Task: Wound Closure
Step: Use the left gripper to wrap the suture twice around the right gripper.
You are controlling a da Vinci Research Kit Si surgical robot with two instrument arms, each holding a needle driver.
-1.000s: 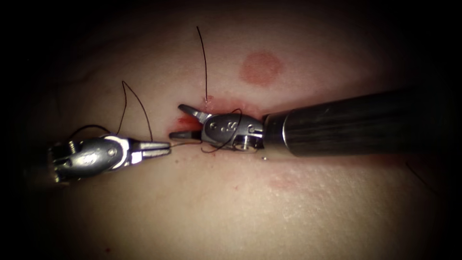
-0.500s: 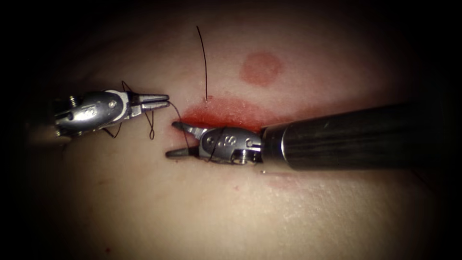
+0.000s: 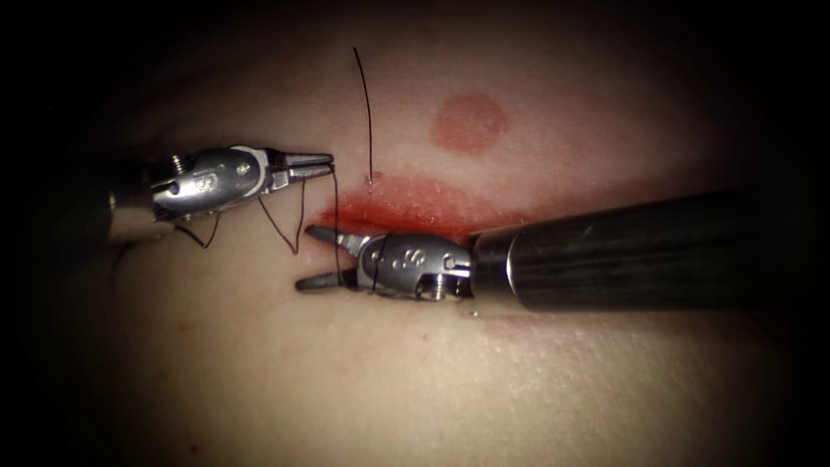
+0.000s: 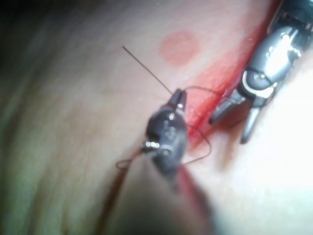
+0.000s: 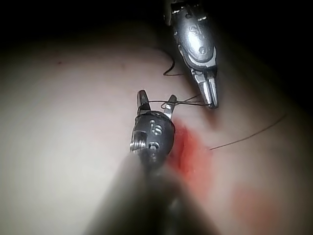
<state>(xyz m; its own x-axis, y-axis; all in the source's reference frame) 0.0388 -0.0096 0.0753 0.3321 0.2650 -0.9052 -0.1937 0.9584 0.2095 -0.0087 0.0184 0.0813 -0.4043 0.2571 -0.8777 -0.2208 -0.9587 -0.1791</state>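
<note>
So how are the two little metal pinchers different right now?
The left tool has its jaws shut on the thread; the right tool has its jaws wide open, holding nothing. The thread is wrapped around the right tool. The left tool sits left of the cut; the right tool lies along it. Both are shiny metal.

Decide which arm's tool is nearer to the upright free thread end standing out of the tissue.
Left. The left tool, jaws shut on the thread, sits just left of the thread end; the right tool, jaws open, lies below it.
</note>
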